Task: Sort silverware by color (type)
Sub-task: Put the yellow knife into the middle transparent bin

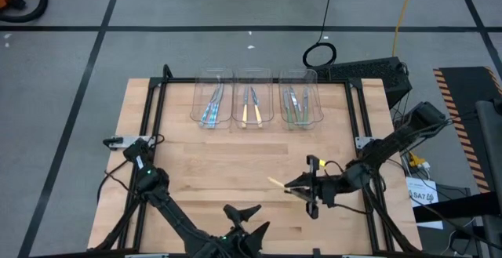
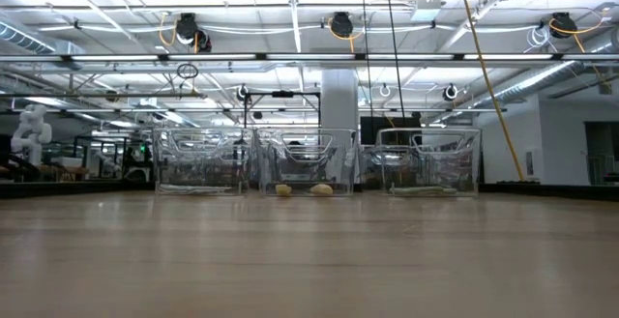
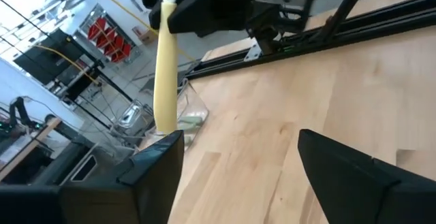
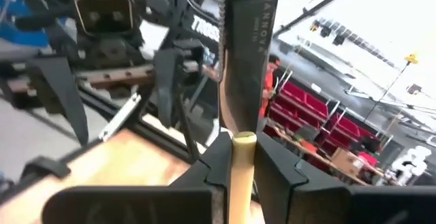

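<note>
Three clear bins point(image 1: 252, 105) are sitting in a row at the far side of the tabletop point(image 1: 235, 164), holding blue-handled silverware point(image 1: 212, 105) at left, yellow-handled silverware point(image 1: 251, 109) in the middle and green-handled silverware point(image 1: 296, 105) at right. Right gripper point(image 1: 294, 187) is hanging over the near right tabletop, fingers pressed together and pinching a pale yellow utensil point(image 1: 276, 183) by one end. Left gripper point(image 1: 241, 211) is waiting at the near edge, fingers spread wide, gripping nothing.

Pale-yellow utensil point(image 3: 164, 67) — its head hidden behind right fingers point(image 3: 204, 9).
</note>
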`<state>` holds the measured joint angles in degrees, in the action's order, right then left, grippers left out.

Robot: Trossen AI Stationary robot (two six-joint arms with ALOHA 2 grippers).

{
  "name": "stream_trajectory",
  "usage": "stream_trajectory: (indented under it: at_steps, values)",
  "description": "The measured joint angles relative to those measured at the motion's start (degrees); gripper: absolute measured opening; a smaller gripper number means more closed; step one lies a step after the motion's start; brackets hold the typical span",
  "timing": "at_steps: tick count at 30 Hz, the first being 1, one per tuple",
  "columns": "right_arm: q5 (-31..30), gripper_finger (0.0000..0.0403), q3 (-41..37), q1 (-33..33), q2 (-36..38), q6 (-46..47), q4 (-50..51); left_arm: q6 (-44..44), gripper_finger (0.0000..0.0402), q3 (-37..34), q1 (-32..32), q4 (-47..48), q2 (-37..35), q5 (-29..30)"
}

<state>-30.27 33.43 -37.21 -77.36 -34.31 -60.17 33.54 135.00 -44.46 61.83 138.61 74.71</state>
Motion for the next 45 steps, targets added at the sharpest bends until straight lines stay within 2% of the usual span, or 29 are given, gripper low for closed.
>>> stream_trajectory:
  at_steps: [5,11,17,19,21,25,27,34,38,45]
  values:
    - [0.0,0.0034,0.0,1.9,7.9,3.1,12.8,5.6,0.0263,0.0,-0.3,7.3,0.0,0.2]
    - [0.3,0.0034,0.0,4.7,14.8,10.1,27.0,16.3,0.0234,0.0,0.1,17.5,0.0,0.2]
    - [3.4,0.004,0.0,7.0,15.2,18.1,30.0,25.8,0.0208,0.0,0.3,19.4,-0.1,-0.3]
    - [3.6,0.004,0.0,8.0,14.7,20.1,30.2,34.8,0.0196,0.0,1.0,22.2,-0.9,-4.3]
    - [3.6,0.0039,0.0,9.0,14.3,21.5,30.8,37.9,0.0182,0.1,2.3,23.3,-1.8,-7.7]
    - [3.6,0.0038,0.0,10.6,13.4,23.6,32.3,39.0,0.015,0.0,4.0,28.0,-1.8,-9.2]
    - [3.7,0.0039,-0.1,11.3,12.7,25.0,32.2,36.4,0.0135,0.0,5.0,28.0,-1.8,-11.0]
    - [9.6,0.0038,-0.1,17.0,9.4,29.5,24.4,28.4,0.008,-0.2,12.9,28.2,-2.2,-24.9]
    - [12.5,0.0038,0.0,21.6,7.6,30.7,23.7,27.0,0.0051,-0.2,15.0,28.2,-2.0,-26.3]
    - [18.0,0.0038,0.0,29.7,7.1,34.0,22.7,26.1,0.0007,-0.3,14.6,28.2,-1.8,-26.9]
